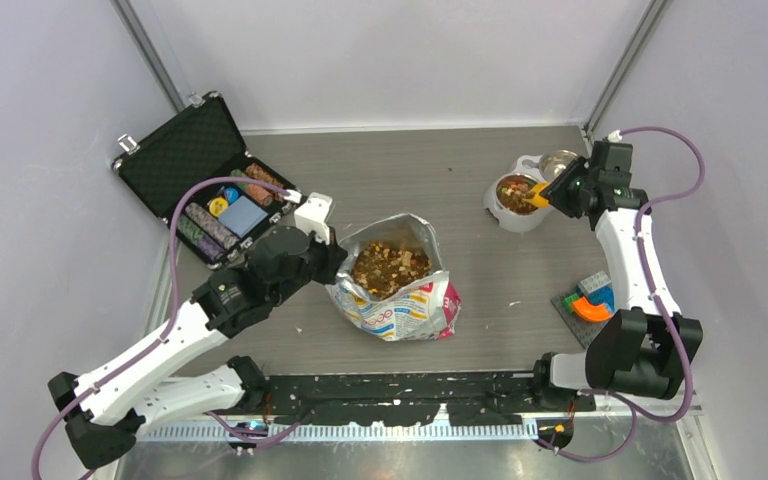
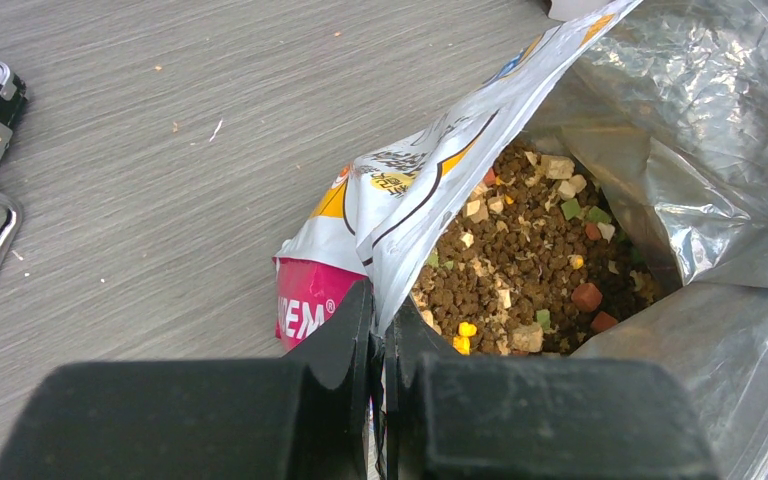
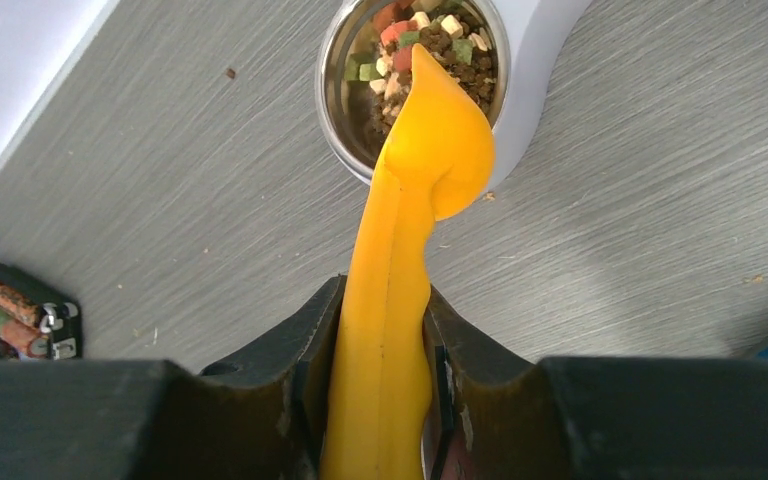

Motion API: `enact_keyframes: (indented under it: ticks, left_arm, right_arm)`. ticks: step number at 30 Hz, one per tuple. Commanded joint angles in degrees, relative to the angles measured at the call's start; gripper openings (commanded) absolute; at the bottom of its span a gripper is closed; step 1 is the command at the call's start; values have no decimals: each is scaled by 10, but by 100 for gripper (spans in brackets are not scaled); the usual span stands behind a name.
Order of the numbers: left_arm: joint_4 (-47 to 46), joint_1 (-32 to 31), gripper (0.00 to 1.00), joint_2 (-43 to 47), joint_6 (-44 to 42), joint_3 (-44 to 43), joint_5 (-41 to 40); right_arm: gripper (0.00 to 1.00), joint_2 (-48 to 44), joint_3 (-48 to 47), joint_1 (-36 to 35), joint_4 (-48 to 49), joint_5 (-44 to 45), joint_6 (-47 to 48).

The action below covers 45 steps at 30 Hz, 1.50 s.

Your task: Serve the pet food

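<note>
With the left pincer (image 2: 378, 322) clamped on the rim of the open foil bag (image 2: 415, 185) and the right pincer (image 3: 385, 325) gripping the yellow scoop (image 3: 430, 150) over the steel bowl (image 3: 334, 85), pet food (image 3: 450, 45) partly fills the bowl, while most lies in the bag.

Grey wood-grain tabletop (image 1: 440, 180): open black case (image 1: 175, 150) rear left, foil bag (image 1: 410, 305) centre, white twin-bowl feeder (image 1: 508, 218) rear right, coloured blocks (image 1: 588, 298) right edge, stray crumbs (image 2: 216, 128)

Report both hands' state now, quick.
Left hand: closed on the rim of the foil bag.
Right hand: closed on the yellow scoop, at its handle.
</note>
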State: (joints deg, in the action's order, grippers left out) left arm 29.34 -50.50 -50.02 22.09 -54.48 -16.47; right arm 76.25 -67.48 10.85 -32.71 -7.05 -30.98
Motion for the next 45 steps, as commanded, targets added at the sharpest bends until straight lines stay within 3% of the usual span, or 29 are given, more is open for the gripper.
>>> enact_keyframes:
  ticks: [1,19,27,33,37,38,39,41,43,45]
  left_arm:
    - [-50,-2,0,18,0,-1,4]
    - [-55,-2,0,26,-6,5,10]
    - [-56,-2,0,26,-7,10,3]
    - [-47,-2,0,21,-10,2,-20]
    - [-46,-2,0,19,-12,-1,-32]
    - [-46,-2,0,17,-12,-3,-33]
    - [-44,-2,0,15,-11,-7,-33]
    - [-38,-2,0,8,-9,-15,-30]
    - [-38,-2,0,2,-8,-19,-31]
    - [-37,-2,0,-5,-7,-26,-30]
  right_arm:
    - [5,7,-47,-30,-20,63,33]
    - [5,5,-81,-140,-52,242,115]
    - [5,-143,-81,-135,-27,192,57]
    - [5,-287,-57,-134,-28,92,19]
    - [5,-351,-38,-133,-8,-71,-15]
    - [5,-357,-31,-134,2,-151,-39]
    - [5,-364,-15,-134,33,-198,-58]
    - [5,-368,28,-134,115,-385,-128]
    - [5,-373,81,-139,229,-468,-217]
    - [5,-385,99,-156,247,-467,-236]
